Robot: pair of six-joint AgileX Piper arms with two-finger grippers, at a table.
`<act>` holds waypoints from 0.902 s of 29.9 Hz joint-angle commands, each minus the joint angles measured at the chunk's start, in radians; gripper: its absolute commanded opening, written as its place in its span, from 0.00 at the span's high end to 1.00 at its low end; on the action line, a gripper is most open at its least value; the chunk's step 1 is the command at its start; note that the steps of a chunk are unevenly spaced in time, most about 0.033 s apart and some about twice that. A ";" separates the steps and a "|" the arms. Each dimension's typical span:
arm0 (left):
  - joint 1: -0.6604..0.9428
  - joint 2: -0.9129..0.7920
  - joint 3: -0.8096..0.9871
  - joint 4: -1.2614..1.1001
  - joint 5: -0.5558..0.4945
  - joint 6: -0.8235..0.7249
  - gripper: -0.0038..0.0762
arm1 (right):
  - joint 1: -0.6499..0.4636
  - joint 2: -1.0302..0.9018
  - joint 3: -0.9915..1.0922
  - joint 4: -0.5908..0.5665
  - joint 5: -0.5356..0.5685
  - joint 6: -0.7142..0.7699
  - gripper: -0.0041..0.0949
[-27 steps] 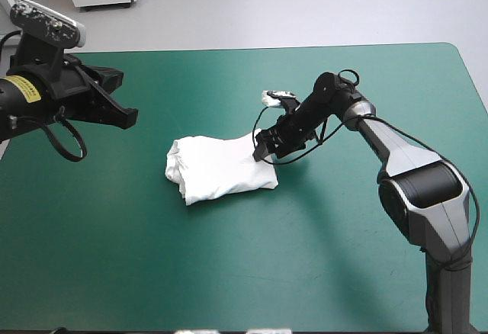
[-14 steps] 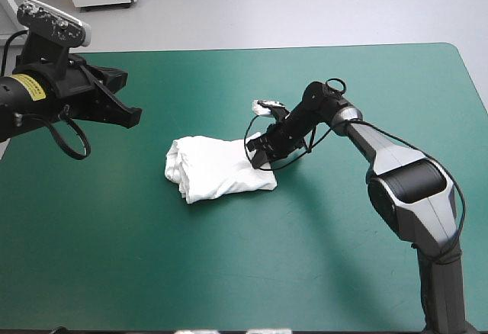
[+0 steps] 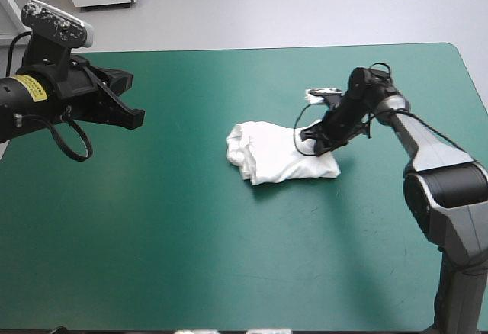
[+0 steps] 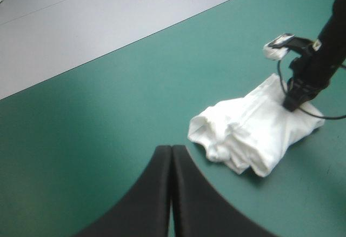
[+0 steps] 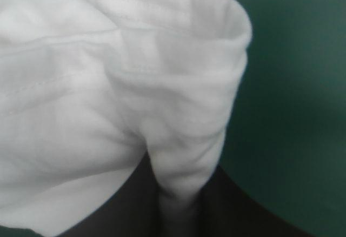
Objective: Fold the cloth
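The white T-shirt (image 3: 274,155) lies as a folded, rumpled bundle on the teal-green cover, right of the table's middle. My right gripper (image 3: 313,140) is low at the bundle's right edge and shut on the T-shirt. In the right wrist view a fold of the T-shirt (image 5: 108,74) is pinched between the two black fingers of the right gripper (image 5: 175,202). My left gripper (image 3: 134,117) hovers at the table's left side, shut and holding nothing, well apart from the cloth. From the left wrist view, the left gripper (image 4: 172,151) points toward the T-shirt (image 4: 248,134) and the right gripper (image 4: 292,103).
Bare teal-green cover (image 3: 191,242) stretches across the front and left of the table. The table's far edge (image 3: 252,48) runs behind the cloth, with grey floor beyond it.
The right gripper went from open to shut on the bundle's right edge and dragged the T-shirt toward the table's right side. The left arm has barely shifted.
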 commanded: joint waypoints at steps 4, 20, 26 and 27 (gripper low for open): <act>0.003 -0.024 -0.020 -0.013 0.037 -0.006 0.96 | -0.211 -0.213 0.157 -0.135 -0.023 0.017 0.96; 0.003 -0.024 -0.020 -0.013 0.037 0.004 0.96 | -0.651 -0.446 0.465 -0.216 -0.138 0.015 0.96; 0.001 -0.024 -0.020 -0.019 0.037 0.004 0.96 | -0.662 -0.486 0.499 -0.231 -0.163 0.040 0.96; 0.001 -0.024 -0.020 -0.020 0.037 0.004 0.96 | -0.662 -0.493 0.499 -0.218 -0.163 0.040 0.96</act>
